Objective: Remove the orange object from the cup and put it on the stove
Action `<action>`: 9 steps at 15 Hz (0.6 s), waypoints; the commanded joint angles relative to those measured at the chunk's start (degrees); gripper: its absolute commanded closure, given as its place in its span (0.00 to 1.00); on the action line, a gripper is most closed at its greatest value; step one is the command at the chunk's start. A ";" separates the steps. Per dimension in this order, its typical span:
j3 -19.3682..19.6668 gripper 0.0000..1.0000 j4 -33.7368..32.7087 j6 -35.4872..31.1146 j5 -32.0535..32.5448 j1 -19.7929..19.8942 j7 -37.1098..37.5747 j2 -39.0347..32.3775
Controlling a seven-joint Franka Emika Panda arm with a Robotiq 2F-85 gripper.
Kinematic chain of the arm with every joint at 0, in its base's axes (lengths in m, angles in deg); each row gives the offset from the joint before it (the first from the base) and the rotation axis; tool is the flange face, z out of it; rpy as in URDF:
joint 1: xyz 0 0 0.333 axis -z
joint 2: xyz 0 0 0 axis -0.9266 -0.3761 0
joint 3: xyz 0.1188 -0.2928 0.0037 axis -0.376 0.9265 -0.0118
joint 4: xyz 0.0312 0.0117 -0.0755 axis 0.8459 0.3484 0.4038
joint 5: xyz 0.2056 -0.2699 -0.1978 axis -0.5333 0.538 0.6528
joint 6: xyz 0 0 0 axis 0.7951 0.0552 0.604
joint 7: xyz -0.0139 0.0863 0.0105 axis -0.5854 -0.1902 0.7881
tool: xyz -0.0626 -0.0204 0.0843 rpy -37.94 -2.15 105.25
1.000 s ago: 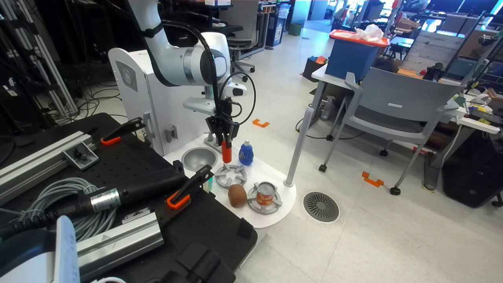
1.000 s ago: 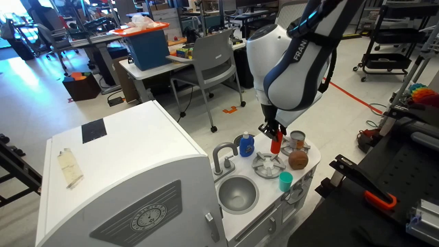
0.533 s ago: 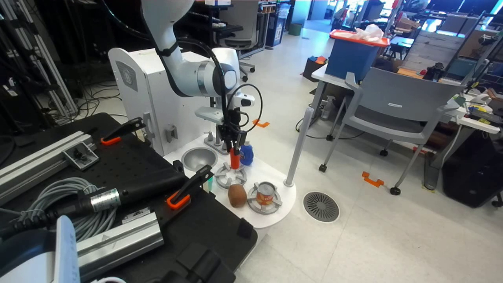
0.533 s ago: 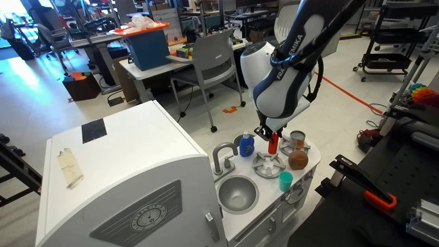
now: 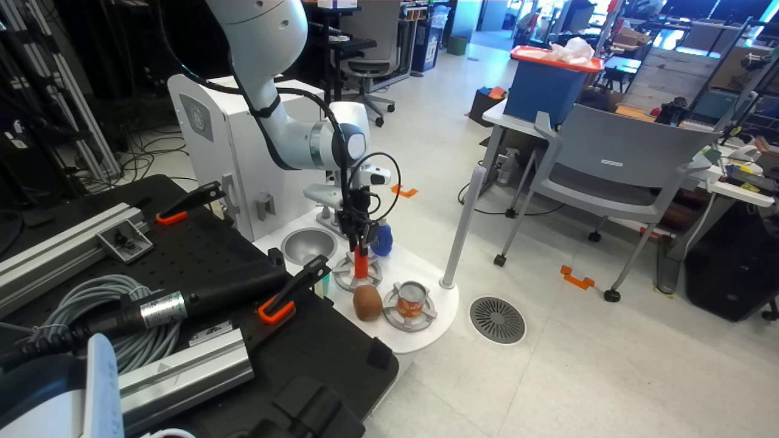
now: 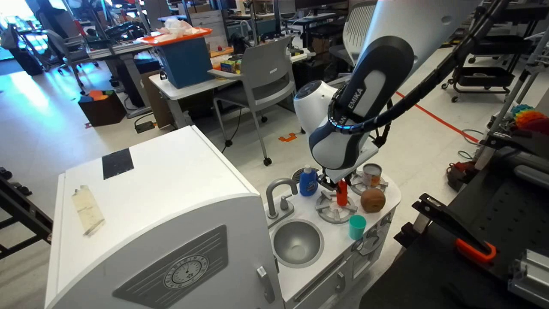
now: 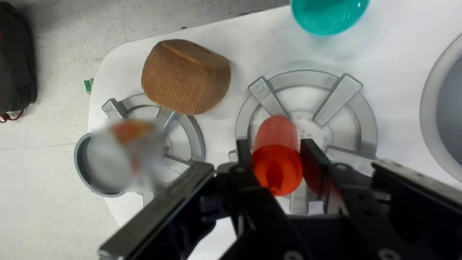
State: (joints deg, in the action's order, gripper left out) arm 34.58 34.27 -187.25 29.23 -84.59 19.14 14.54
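Note:
The orange object [image 5: 361, 266] is an upright orange-red cylinder; it also shows in an exterior view [image 6: 342, 195] and the wrist view [image 7: 275, 135]. My gripper [image 7: 276, 148] has a finger on each side of its upper part and is shut on it. In an exterior view the gripper [image 5: 359, 244] points down over the near-sink grey stove burner [image 6: 336, 217]. The object's base is over that burner's middle; I cannot tell whether it touches. The teal cup [image 6: 357, 227] stands at the counter's front edge, apart from the gripper, also in the wrist view [image 7: 329, 16].
A brown rounded wooden piece [image 7: 186, 77] sits between the two burners. A can [image 5: 411, 298] stands on the far burner, blurred in the wrist view. A blue bottle [image 6: 308, 181] stands behind the burner. A sink [image 6: 319, 240], faucet [image 6: 271, 199] and white cabinet [image 6: 171, 171] lie beside.
The gripper has moved down with the orange object in it, from higher up near the bottle to low over the burner. The cup, can, bottle and wooden piece have not moved.

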 commanded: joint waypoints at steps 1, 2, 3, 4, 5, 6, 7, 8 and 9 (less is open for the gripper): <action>-0.15 0.87 -7.06 3.68 -1.27 -0.16 0.58 -4.09; -0.27 0.87 -7.95 4.14 -1.16 -0.24 0.61 -4.47; -0.47 0.87 -8.51 4.64 -1.08 -0.37 0.60 -4.64; -0.63 0.87 -9.06 4.90 -1.02 -0.48 0.59 -4.87; -0.85 0.87 -9.43 4.91 -1.00 -0.64 0.57 -5.13; -1.05 0.87 -9.73 4.88 -1.03 -0.75 0.52 -5.43; -1.21 0.87 -10.15 4.93 -1.04 -0.86 0.47 -5.88; -1.08 0.87 -10.53 5.10 -0.98 -0.99 0.56 -6.27; -0.93 0.87 -10.76 5.45 -0.91 -1.05 0.68 -6.40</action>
State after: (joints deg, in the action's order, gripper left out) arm 33.77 26.89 -183.63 29.24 -85.33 19.48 10.49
